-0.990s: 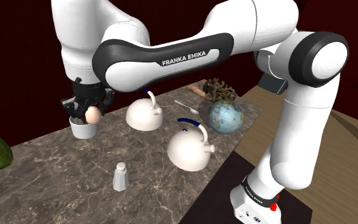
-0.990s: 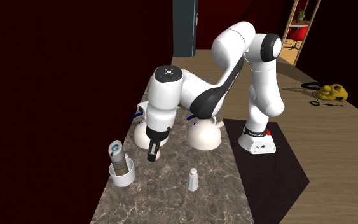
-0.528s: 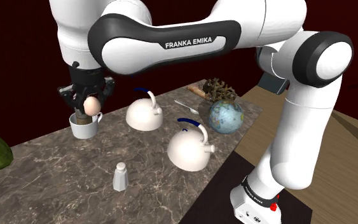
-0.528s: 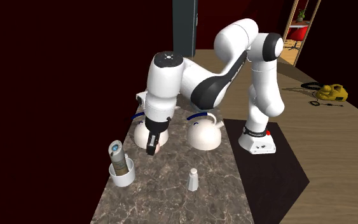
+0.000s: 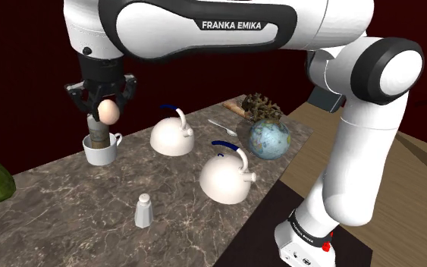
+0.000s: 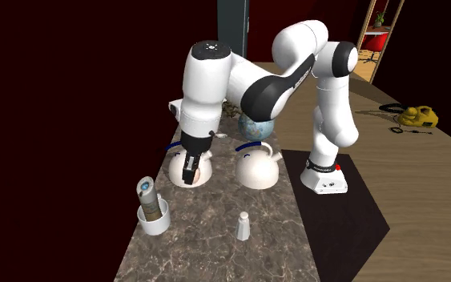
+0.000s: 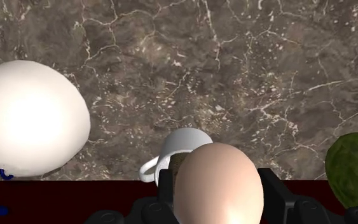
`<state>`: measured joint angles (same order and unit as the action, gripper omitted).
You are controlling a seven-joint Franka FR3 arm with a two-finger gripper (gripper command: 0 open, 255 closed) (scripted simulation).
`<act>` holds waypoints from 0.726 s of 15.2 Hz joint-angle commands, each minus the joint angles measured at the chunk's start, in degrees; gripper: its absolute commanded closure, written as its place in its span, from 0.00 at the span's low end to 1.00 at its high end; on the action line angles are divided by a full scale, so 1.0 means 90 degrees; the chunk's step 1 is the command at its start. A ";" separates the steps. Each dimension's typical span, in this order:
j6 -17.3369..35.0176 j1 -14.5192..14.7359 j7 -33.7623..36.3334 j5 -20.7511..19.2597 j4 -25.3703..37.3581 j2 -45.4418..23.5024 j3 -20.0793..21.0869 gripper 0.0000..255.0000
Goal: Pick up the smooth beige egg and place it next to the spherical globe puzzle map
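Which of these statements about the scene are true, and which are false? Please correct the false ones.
1. The claw is shut on the beige egg. True.
2. The egg lies beside the globe. False: it is held in the air near the white mug, apart from the globe.
3. Two white kettles stand on the marbled table. True.
4. The white shaker lies on its side. False: it stands upright.
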<state>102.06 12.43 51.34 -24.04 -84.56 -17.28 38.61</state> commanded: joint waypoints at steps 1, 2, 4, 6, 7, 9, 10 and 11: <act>-0.0183 0.0036 -0.0038 -0.0001 0.0203 -0.0020 0.0006 1.00; -0.0018 -0.0179 -0.0160 0.0190 -0.0182 0.0293 0.0023 1.00; 0.0281 -0.0567 -0.0456 0.0586 -0.0891 0.0909 0.0025 1.00; 0.0538 -0.0868 -0.0811 0.0996 -0.1533 0.1514 -0.0046 1.00; 0.0650 -0.0985 -0.1003 0.1198 -0.1832 0.1809 -0.0108 1.00; 0.0837 -0.1157 -0.1405 0.1583 -0.2391 0.2377 -0.0274 1.00; 0.0914 -0.1213 -0.1607 0.1759 -0.2653 0.2647 -0.0378 1.00; 0.0979 -0.1248 -0.1808 0.1921 -0.2904 0.2906 -0.0496 1.00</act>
<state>110.14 1.67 36.95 -8.52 -108.11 6.20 35.03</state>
